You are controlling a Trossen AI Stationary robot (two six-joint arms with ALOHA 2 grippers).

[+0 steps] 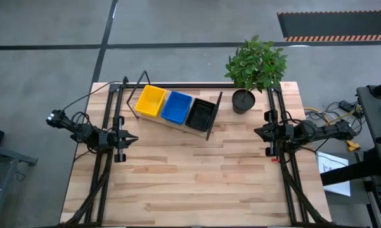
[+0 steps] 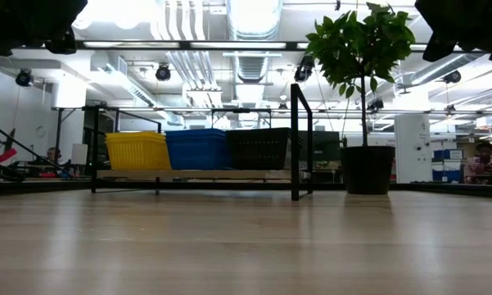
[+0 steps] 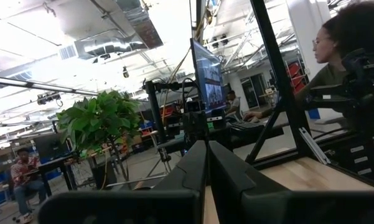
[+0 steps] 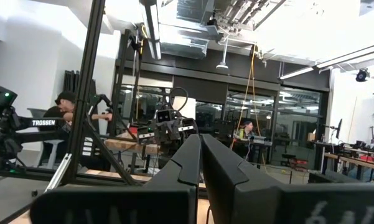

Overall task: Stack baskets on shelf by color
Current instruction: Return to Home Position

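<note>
On the light-wood shelf (image 1: pixel 177 125) near the table's far edge stand three basket stacks side by side: yellow (image 1: pixel 150 101), blue (image 1: pixel 176 106) and black (image 1: pixel 201 114). The low view shows the same row, yellow (image 2: pixel 137 151), blue (image 2: pixel 198 149), black (image 2: pixel 259 148), resting on the shelf board (image 2: pixel 196 174). My left gripper (image 1: pixel 134 138) is parked at the table's left side, shut and holding nothing. My right gripper (image 1: pixel 257 132) is parked at the right side, also shut and holding nothing. In each wrist view the fingers (image 3: pixel 206 163) (image 4: pixel 200 158) meet tip to tip.
A potted plant in a black pot (image 1: pixel 243 101) stands right of the shelf at the far edge. Black frame rails (image 1: pixel 111 120) (image 1: pixel 280 114) run along both table sides. People sit in the room beyond the table. Bare wood (image 1: pixel 196 177) fills the middle and near part.
</note>
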